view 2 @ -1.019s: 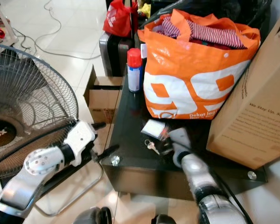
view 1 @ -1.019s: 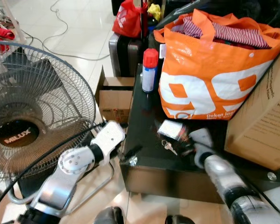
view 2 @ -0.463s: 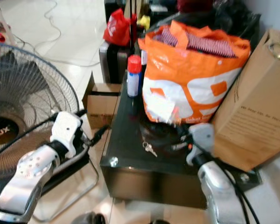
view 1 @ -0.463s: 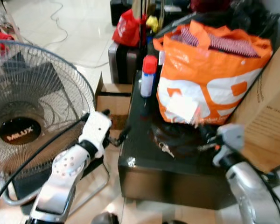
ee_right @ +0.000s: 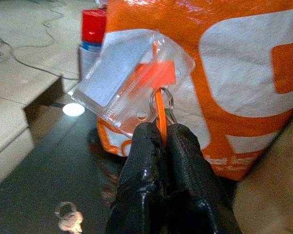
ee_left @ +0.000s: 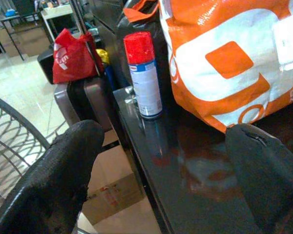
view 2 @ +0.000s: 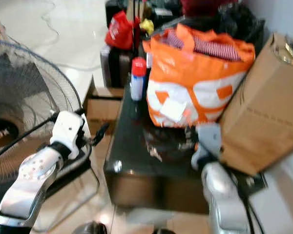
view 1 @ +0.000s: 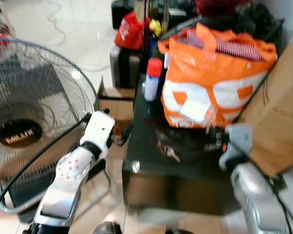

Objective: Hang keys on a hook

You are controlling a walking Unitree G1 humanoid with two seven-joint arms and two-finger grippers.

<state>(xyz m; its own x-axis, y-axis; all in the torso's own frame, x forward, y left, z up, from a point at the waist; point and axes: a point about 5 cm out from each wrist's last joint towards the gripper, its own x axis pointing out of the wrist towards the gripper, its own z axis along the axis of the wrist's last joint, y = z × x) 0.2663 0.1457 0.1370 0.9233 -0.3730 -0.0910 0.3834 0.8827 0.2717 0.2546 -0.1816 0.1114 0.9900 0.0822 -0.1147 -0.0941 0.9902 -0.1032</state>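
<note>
My right gripper (ee_right: pixel 158 132) is shut on an orange strap and metal ring (ee_right: pixel 161 100) that carry a clear card holder (ee_right: pixel 127 73). The holder (view 1: pixel 195 108) hangs in front of the orange bag (view 1: pixel 219 73). A small silver key (ee_right: pixel 68 219) on a ring shows low down by the glossy black table top (view 1: pixel 141 131). The key (view 1: pixel 172 153) lies on the table. My left gripper (ee_left: pixel 163 134) is open with nothing in it. It is held at the table's left edge (view 1: pixel 123 135) and points toward a spray can (ee_left: pixel 143 73).
The red-capped spray can (view 1: pixel 152 79) stands at the table's back left, beside the stuffed orange bag. A big cardboard box (view 1: pixel 283 112) leans at the right. A floor fan (view 1: pixel 29 112) stands close on the left. A small carton (view 1: pixel 115 105), suitcase (view 1: pixel 122 63) and red bag (view 1: pixel 128 31) sit behind.
My right gripper has lifted the card holder off the table, up in front of the orange bag. My left arm has risen along the table's edge. The camera has shifted.
</note>
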